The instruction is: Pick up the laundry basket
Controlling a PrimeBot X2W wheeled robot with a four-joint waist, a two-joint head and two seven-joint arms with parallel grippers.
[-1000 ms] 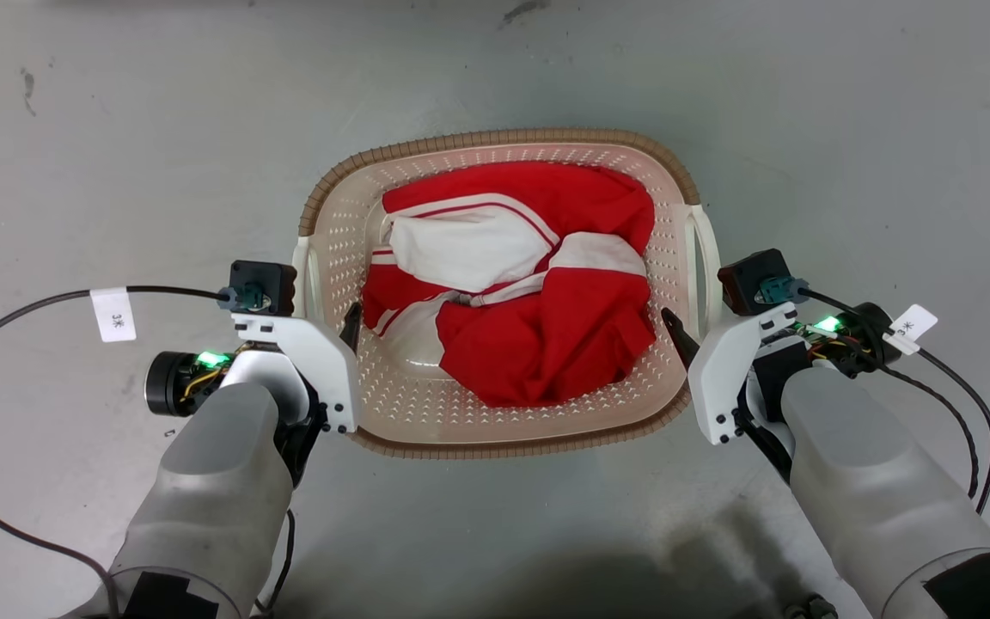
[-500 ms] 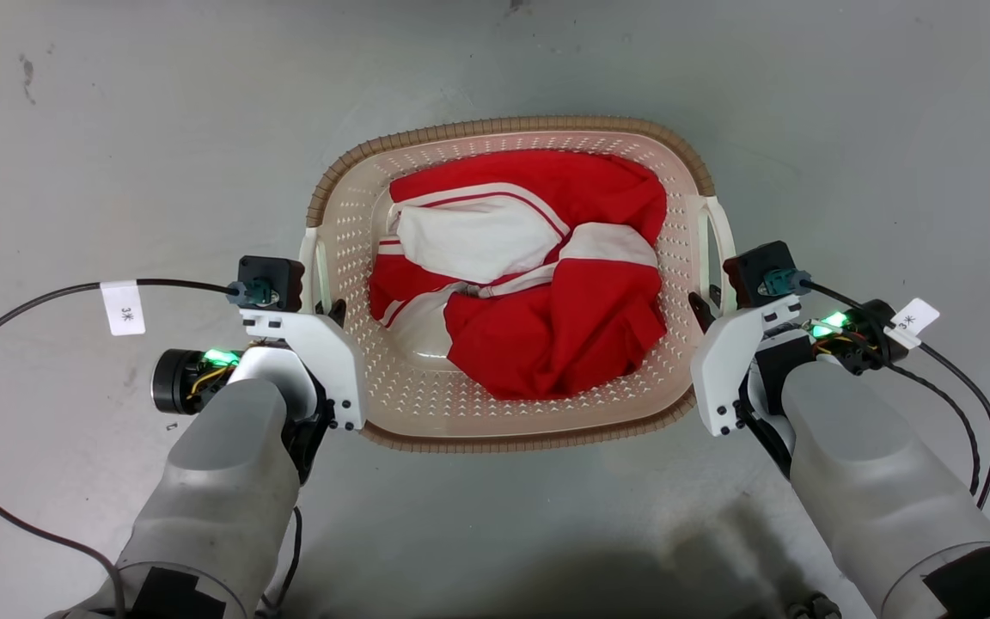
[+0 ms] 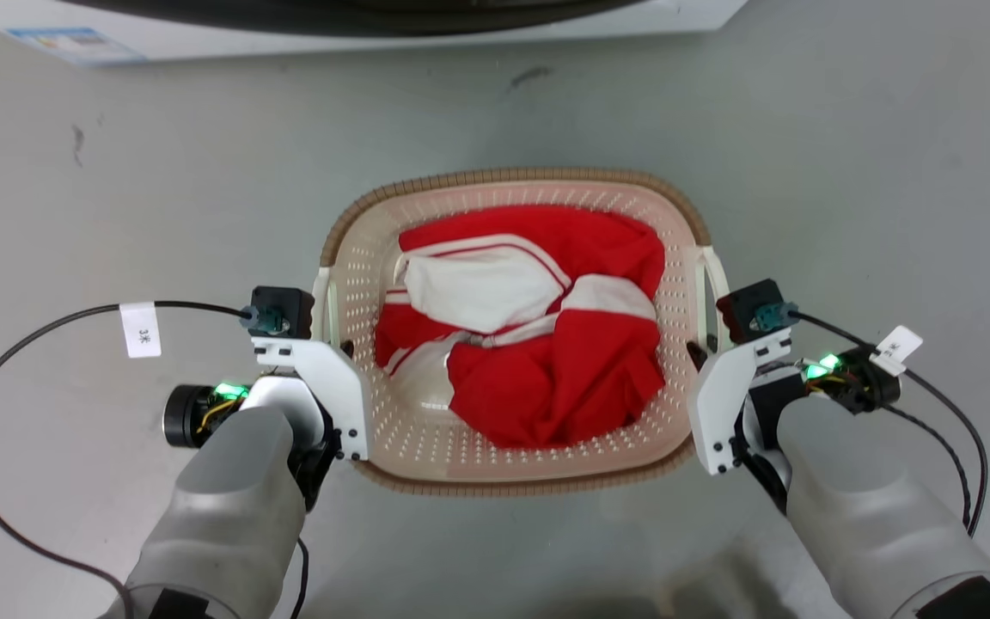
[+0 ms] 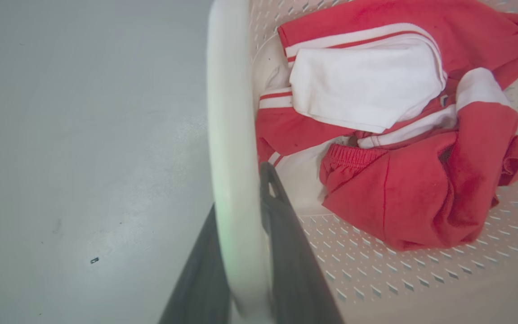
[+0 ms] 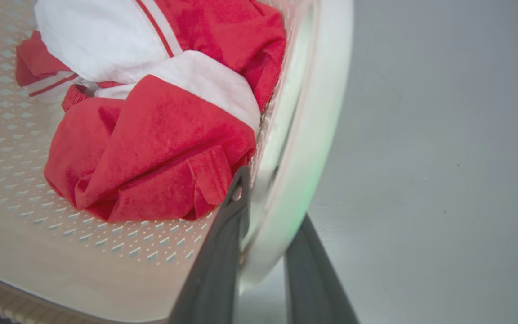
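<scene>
Grey scuffed floor [image 3: 117,215] surrounds the laundry basket [image 3: 504,179], white appliance [image 3: 203,39] beyond.

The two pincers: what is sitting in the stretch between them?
The laundry basket, holding red and white clothes, spans it in the head view; the left pincer and right pincer each clasp one of its white side handles.

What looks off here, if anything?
Nothing stands out: basket looks level and intact, clothes all inside it, left gripper and right gripper each with fingers either side of a white handle.
</scene>
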